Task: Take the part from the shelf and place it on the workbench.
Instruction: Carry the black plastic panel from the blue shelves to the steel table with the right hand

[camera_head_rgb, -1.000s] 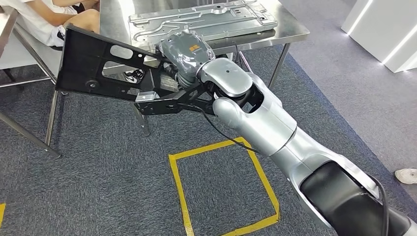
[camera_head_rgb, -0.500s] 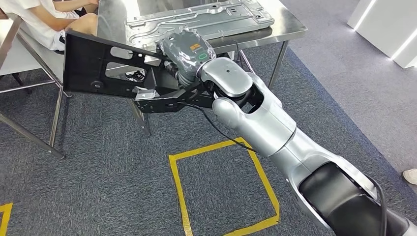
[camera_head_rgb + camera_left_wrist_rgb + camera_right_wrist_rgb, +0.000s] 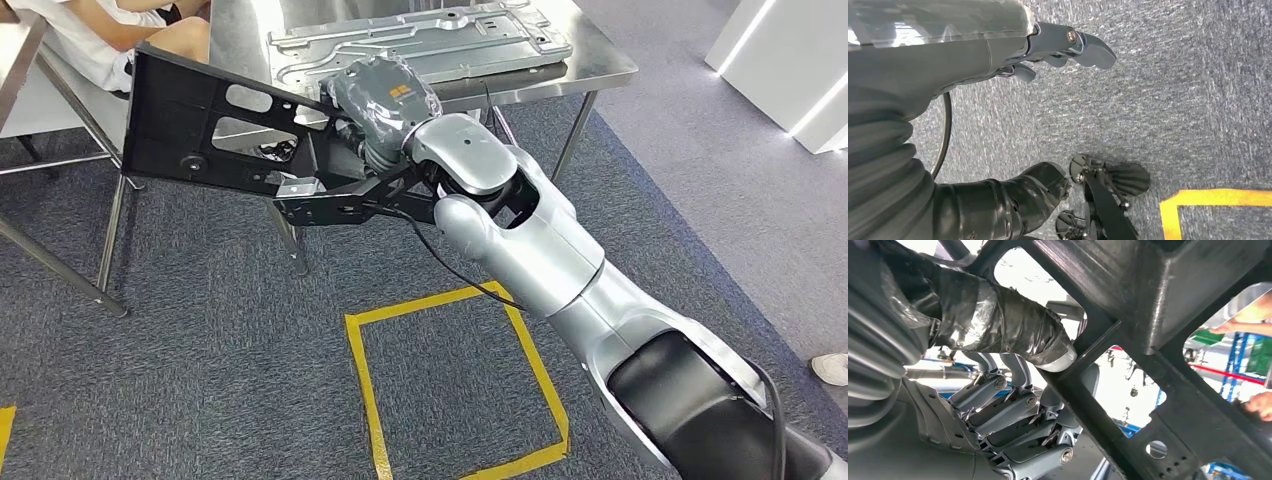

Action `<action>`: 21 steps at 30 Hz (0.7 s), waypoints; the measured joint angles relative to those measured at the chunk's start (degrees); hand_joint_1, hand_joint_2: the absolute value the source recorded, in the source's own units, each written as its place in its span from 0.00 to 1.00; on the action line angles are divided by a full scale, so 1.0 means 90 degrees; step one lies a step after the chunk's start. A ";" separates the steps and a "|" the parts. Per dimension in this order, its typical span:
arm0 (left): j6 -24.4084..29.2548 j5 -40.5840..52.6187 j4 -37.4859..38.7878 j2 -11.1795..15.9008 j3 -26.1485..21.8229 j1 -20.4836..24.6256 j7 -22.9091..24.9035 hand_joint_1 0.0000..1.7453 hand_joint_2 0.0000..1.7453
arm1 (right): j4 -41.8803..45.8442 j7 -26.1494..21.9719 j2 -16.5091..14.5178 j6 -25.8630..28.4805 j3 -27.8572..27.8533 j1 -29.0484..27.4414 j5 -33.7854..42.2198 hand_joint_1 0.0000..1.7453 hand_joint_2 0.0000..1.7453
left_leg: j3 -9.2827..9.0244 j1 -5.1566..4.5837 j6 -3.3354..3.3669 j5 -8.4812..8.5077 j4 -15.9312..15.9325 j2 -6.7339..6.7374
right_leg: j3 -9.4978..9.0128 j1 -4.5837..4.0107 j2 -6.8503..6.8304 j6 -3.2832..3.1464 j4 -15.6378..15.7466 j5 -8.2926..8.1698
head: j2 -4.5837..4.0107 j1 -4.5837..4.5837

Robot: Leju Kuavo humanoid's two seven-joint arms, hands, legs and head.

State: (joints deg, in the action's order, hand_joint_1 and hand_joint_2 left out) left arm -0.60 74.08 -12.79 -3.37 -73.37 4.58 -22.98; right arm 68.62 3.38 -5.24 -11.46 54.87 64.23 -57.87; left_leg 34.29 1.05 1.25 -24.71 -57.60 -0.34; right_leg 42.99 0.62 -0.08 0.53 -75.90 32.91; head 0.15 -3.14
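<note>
One part [image 3: 215,130], black, gripped by the right robot hand [image 3: 375,100], hanging off the worktop [image 3: 600,65] edge at ten o'clock. Left robot hand [image 3: 1058,42] dangles empty, fingers loose. Carry step; next, lift it over and set down.

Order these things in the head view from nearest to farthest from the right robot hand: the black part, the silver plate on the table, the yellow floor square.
1. The black part: held by the right robot hand, reaching out to its left.
2. The silver plate: just beyond the hand, on the steel table.
3. The yellow floor square: on the carpet, below the arm.
</note>
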 joint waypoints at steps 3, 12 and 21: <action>-0.0001 0.0005 0.0000 -0.0002 0.0000 0.0000 0.0001 0.00 1.00 | 0.0002 0.0001 0.0001 -0.0002 -0.0005 0.0013 -0.0036 1.00 1.00 | -0.0001 -0.0004 -0.0038 -0.0048 -0.0061 -0.0028 | -0.0449 0.0011 0.0003 -0.0042 0.1034 -0.0615 | 0.0000 -0.0001; 0.0015 0.0033 0.0001 -0.0003 0.0000 0.0013 0.0056 0.00 1.00 | 0.0003 0.0011 -0.0066 0.0000 -0.0120 0.0059 -0.0081 1.00 1.00 | 0.0373 -0.0011 -0.0290 -0.0536 -0.0860 -0.0006 | -0.0863 0.0017 -0.0003 -0.0284 0.1897 -0.0860 | -0.0001 -0.0005; 0.0035 0.0038 0.0000 0.0002 -0.0001 0.0015 0.0054 0.00 1.00 | -0.0043 0.0015 -0.0108 0.0001 -0.0203 0.0091 -0.0098 1.00 1.00 | 0.0104 -0.0028 -0.0235 -0.0016 -0.0134 0.0009 | -0.0848 -0.0032 0.0001 -0.0199 0.1807 -0.0781 | 0.0000 -0.0002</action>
State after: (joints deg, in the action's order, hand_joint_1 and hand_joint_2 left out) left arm -0.28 74.42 -12.79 -3.35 -73.38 4.72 -22.49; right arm 68.24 3.51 -6.21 -11.45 53.04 65.05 -58.75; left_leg 35.22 0.79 -0.87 -24.85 -58.81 -0.25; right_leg 35.35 0.33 -0.07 -1.26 -59.64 25.89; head 0.15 -3.15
